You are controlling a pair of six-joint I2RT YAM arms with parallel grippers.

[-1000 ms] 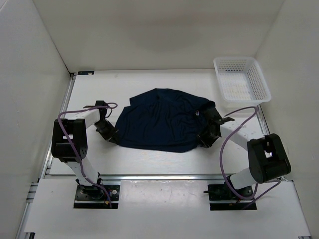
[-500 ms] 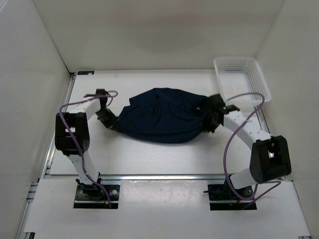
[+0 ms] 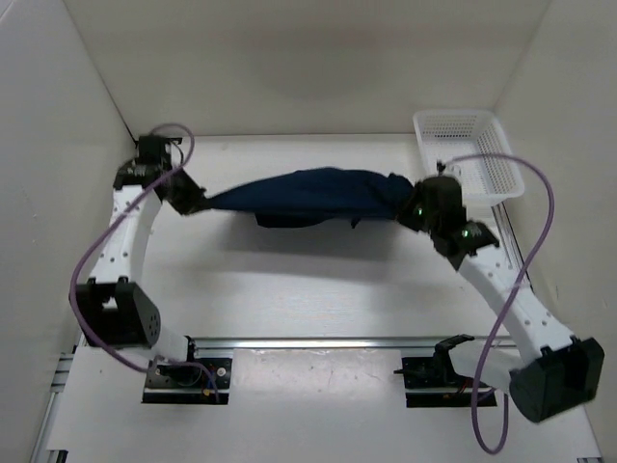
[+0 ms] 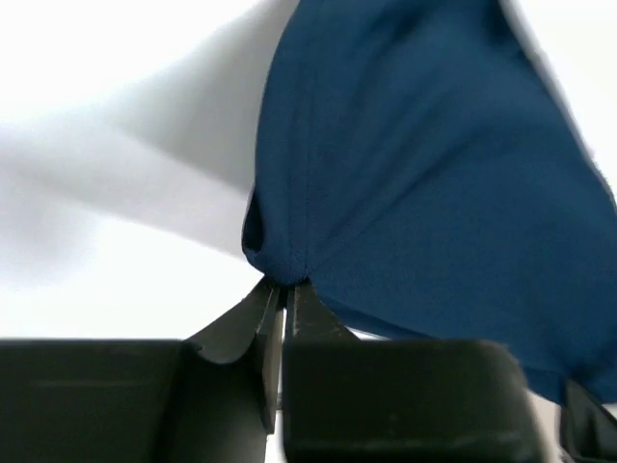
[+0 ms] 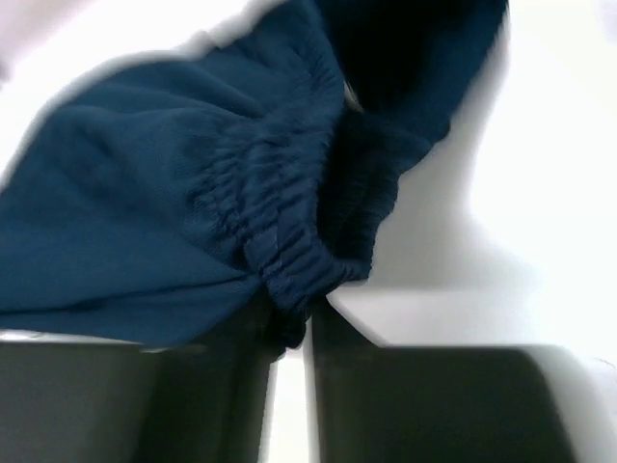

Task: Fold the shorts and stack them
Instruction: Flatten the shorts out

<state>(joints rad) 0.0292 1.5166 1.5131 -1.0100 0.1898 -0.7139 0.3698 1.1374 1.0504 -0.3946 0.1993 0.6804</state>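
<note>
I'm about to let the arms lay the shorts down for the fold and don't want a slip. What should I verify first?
1. Left gripper shut on the shorts: ok.
2. Right gripper shut on the elastic waistband: ok.
3. Shorts held between both grippers, neither end dropped: ok.
4. Fabric spread flat: not ok. It is bunched into a narrow band, with a fold hanging under the middle.
5. Hanging fold off the table: cannot tell.
6. Right gripper apart from the white basket: cannot tell. It is right next to the basket's near corner.
</note>
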